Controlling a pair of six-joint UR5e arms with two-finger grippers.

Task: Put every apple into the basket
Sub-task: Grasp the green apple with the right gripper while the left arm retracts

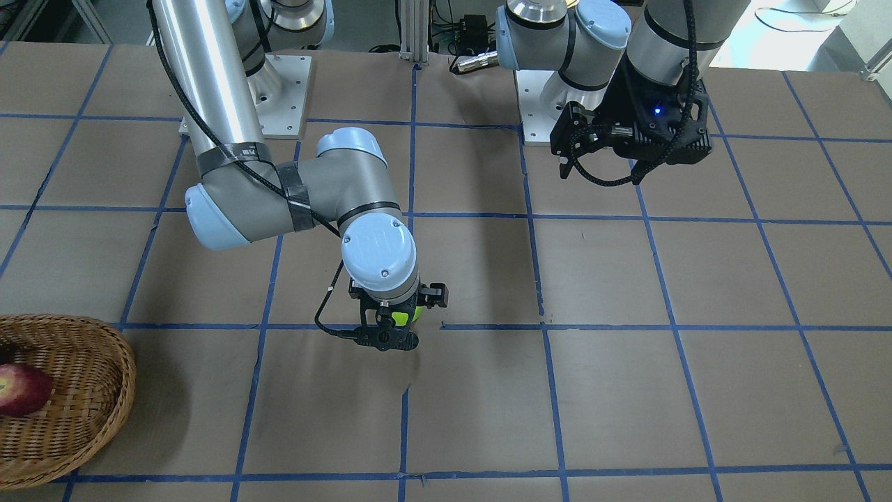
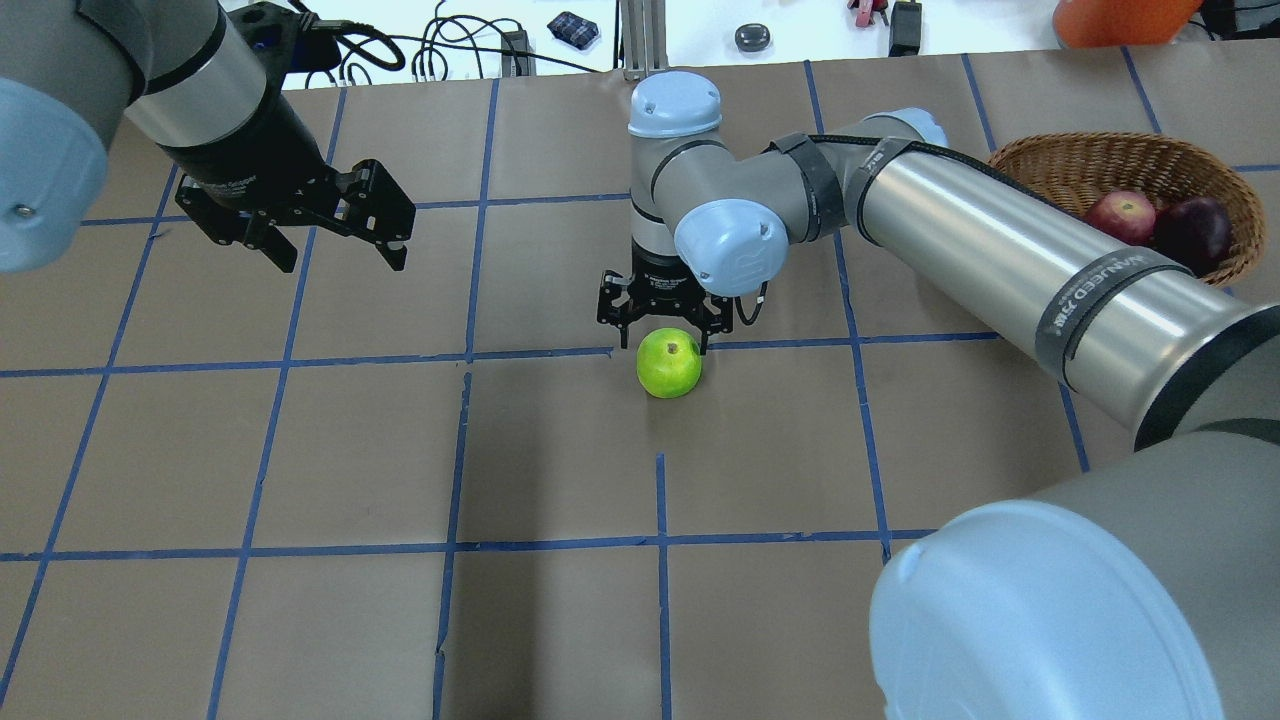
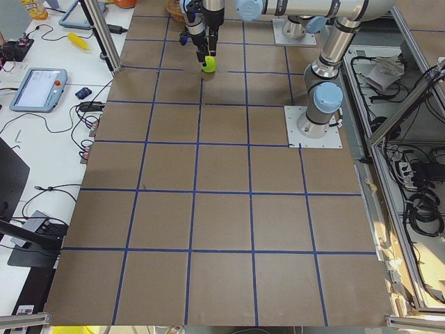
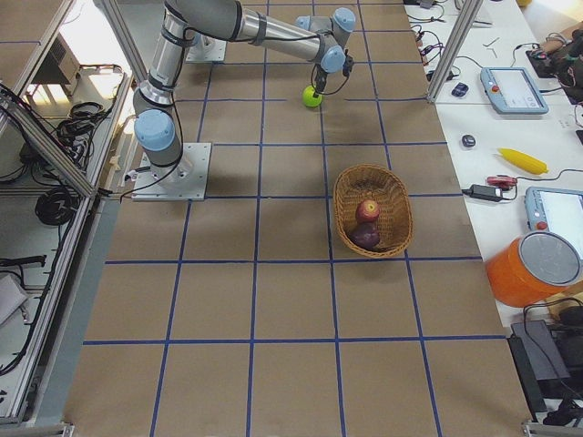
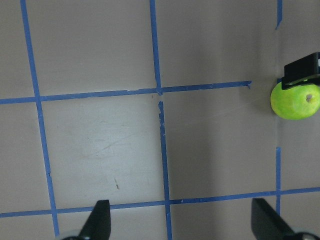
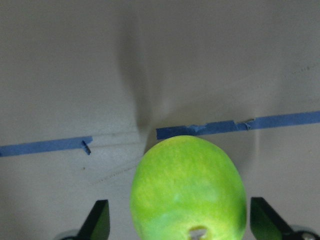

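Near the middle of the table (image 2: 560, 470), just at a blue tape line (image 2: 400, 357), the green apple (image 2: 669, 364) rests with its stem end turned upward; it is the only apple not yet in the basket (image 2: 1100, 150). Directly over it hangs the right gripper (image 2: 660, 335), pointing down, with its jaws spread wider than the fruit. In the right wrist view the two fingers (image 6: 98, 220) stand one on each side of the apple with a free gap on both sides, so it has hold of nothing. How low the tips are beside the fruit I cannot tell for sure. To do this step well, I think the gripper should come straight down until the pads are level with the widest part of the apple, keep the fruit centred between them, and then close gently, because a round smooth apple can roll away or slip out if only one finger touches it first. At the far right of the table the basket has the red apple (image 2: 1120, 215) and the maroon apple (image 2: 1192, 230) lying side by side, with free room beside them for the third one. Well apart, at the far left, the left gripper (image 2: 340, 262) hovers above the table, wide open and empty.
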